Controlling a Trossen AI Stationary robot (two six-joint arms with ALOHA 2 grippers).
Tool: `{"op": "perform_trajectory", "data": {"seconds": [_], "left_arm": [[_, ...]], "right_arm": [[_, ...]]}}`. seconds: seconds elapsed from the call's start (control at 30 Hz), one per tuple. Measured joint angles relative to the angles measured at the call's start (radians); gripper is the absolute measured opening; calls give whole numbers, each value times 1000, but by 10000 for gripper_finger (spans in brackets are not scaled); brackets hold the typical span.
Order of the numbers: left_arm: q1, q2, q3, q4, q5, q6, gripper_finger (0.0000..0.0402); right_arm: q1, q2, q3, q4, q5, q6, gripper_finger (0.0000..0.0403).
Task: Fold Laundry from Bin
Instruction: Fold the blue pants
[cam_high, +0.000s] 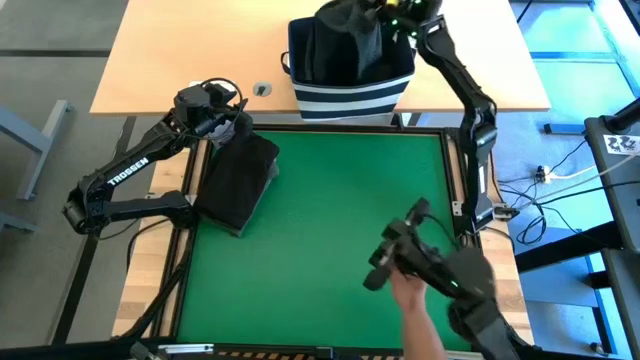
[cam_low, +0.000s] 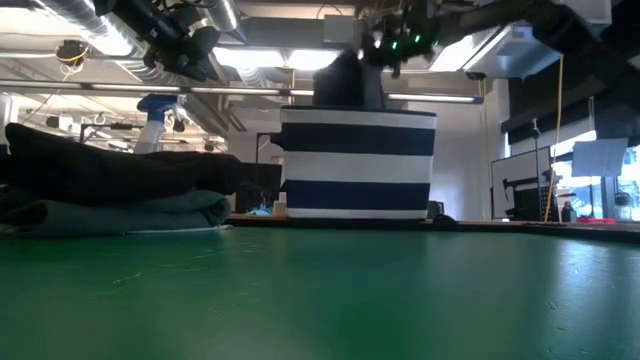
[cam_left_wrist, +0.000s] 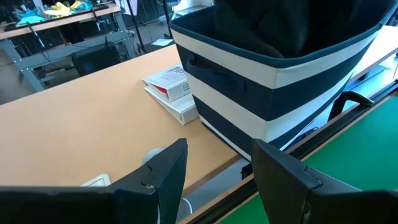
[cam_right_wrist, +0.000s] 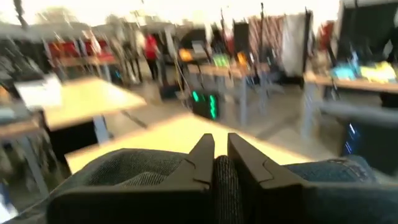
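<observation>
**Right hand clamped on dark cloth above the bin; left hand parted over the folded stack**

The bin (cam_high: 350, 75), a navy fabric basket with white stripes around its lower part, stands on the wooden desk (cam_high: 180, 60) just beyond the far edge of the green mat (cam_high: 340, 220). In the low view it rises behind the mat's far edge (cam_low: 358, 160). Dark laundry fills it, and one black garment (cam_high: 352, 30) rises out of its top.

The right hand (cam_high: 385, 12) hangs directly over the bin. In the right wrist view its two fingers (cam_right_wrist: 200, 163) press together on a fold of this black cloth (cam_right_wrist: 227, 186), gripping it.

The left hand (cam_high: 222, 112) hovers at the mat's far left corner, above the far end of a folded stack (cam_high: 240, 180). In the left wrist view its fingers (cam_left_wrist: 163, 177) stand well apart with nothing between them, and the bin's striped wall (cam_left_wrist: 261, 81) shows beyond them. Two small white boxes (cam_left_wrist: 173, 93) lie on the desk beside the bin.

In the low view the stack shows as a black garment (cam_low: 110, 170) lying on a dark olive green one (cam_low: 120, 213).

A person's hand (cam_high: 410, 290) holding a dark device reaches over the mat's near right corner.
</observation>
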Motion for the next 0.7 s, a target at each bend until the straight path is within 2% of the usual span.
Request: {"op": "perform_trajectory", "data": {"seconds": [0.5, 0.7], "left_arm": [[0, 0, 0, 0, 0, 0, 176], [0, 0, 0, 0, 0, 0, 176]], "right_arm": [[1, -249, 3, 282, -197, 264, 25], [1, -324, 3, 415, -222, 341, 25]]}}
